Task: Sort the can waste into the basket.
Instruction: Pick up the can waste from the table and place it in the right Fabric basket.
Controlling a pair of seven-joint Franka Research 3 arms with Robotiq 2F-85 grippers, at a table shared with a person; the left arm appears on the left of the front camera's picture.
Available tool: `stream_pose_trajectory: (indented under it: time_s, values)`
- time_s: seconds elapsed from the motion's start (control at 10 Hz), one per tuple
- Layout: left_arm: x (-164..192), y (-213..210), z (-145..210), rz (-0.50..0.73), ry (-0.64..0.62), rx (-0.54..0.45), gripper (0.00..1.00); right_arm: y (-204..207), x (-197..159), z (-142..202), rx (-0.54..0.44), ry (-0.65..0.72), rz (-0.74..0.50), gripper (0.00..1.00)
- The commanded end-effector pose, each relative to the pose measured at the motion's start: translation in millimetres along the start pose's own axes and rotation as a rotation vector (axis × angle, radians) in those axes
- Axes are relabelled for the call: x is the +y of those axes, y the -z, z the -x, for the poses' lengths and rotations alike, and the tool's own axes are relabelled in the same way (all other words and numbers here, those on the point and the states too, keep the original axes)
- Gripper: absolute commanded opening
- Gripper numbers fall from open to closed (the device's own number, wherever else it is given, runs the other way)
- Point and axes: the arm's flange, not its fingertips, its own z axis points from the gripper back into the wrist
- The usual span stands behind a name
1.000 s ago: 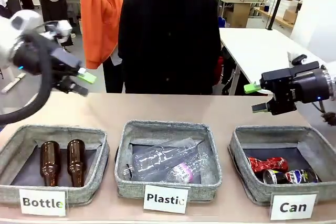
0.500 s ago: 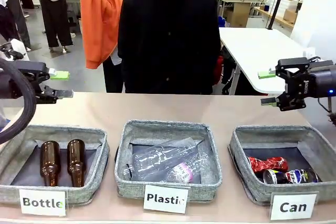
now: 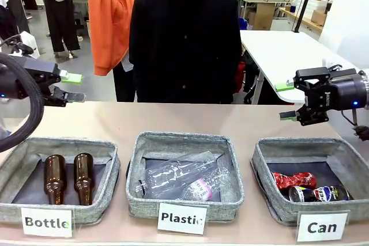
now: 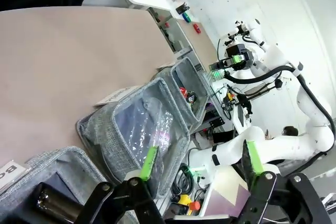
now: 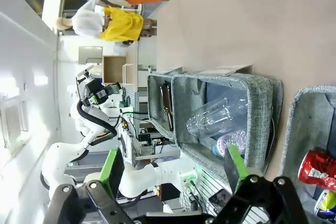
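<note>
**Cans lying in the "Can" basket, both grippers raised and empty**

Cans first: you have the crushed red-and-white can (image 3: 293,180) and the black-and-blue can (image 3: 319,193) lying side by side on the dark lining of the grey felt basket (image 3: 263,199) at the near right of the table (image 3: 190,120). The red one lies just behind the blue one. A white card (image 3: 321,226) reading "Can" stands on this basket's near wall.

To its left, in the middle, you see the "Plastic" basket (image 3: 138,199) holding clear plastic bottles (image 3: 179,179). At the near left, the "Bottle" basket (image 3: 109,159) holds two brown glass bottles (image 3: 69,178) lying side by side.

Your right gripper (image 3: 286,101) hangs in the air above the far right of the table, beyond the can basket, its green-padded fingers spread apart with nothing between them. Your left gripper (image 3: 72,87) hangs at the far left, above the table edge, fingers likewise spread and empty.

A person in black (image 3: 185,38) stands at the far side, behind the middle basket.
</note>
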Motion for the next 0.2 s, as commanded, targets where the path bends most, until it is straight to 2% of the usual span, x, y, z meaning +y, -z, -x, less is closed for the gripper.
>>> stream_pose_trajectory:
  time_s: [0.0, 0.1]
  values:
    - [-1.0, -3.3, 1.8, 0.005, -0.003, 0.009, 0.79, -0.3, 0.0, 1.3, -0.012, -0.003, -0.012, 1.00]
    - [-1.0, -3.3, 1.8, 0.005, -0.003, 0.009, 0.79, -0.3, 0.0, 1.3, -0.012, -0.003, -0.012, 1.00]
